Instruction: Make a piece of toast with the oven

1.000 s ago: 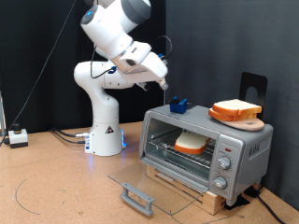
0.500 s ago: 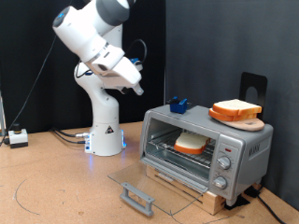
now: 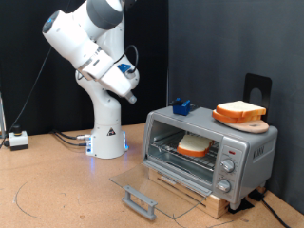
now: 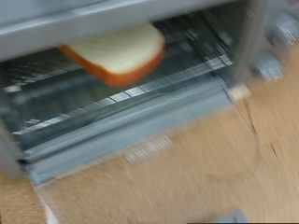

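The piece of toast (image 3: 195, 145) is lying on the wire rack inside the oven (image 3: 211, 152), whose glass door (image 3: 150, 185) is hanging flat open, so heat would be escaping if baking began like this. The gripper (image 3: 129, 96) is hovering well apart, up at the exterior view's left; whether its fingers are spread I cannot tell. Counting: three bread slices, one oven, two knobs (image 3: 226, 173), one wooden board (image 3: 240, 118) carrying the other two slices.

backdrop: black curtain (image 3: 218, 38) | surface: brown wooden tabletop (image 3: 57, 190) | light: even, indoor
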Robot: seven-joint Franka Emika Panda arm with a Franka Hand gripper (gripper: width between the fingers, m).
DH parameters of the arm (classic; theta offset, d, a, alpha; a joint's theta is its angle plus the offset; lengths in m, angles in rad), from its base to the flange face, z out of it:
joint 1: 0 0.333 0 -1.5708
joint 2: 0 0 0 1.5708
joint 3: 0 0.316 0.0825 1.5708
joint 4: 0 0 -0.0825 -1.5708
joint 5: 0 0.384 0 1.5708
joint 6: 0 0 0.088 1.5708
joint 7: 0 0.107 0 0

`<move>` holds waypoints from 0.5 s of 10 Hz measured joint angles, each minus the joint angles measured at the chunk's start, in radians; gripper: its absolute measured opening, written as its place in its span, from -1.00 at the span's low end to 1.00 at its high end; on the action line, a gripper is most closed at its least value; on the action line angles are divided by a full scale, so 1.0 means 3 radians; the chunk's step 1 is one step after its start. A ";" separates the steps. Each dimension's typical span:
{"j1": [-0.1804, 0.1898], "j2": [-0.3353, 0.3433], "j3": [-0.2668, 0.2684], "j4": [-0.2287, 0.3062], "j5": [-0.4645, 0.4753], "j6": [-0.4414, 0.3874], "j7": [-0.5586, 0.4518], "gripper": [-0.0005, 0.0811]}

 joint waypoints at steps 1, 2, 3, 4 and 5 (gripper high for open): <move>-0.0028 0.0098 0.0020 -0.0001 0.0012 0.0246 0.0324 1.00; -0.0077 0.0198 0.0047 0.0002 -0.0112 0.0442 0.0686 1.00; -0.0119 0.0286 0.0099 0.0044 -0.0191 0.0520 0.0999 1.00; -0.0118 0.0285 0.0096 0.0044 -0.0190 0.0468 0.0869 1.00; -0.0122 0.0313 0.0099 0.0091 -0.0501 0.0208 0.0965 1.00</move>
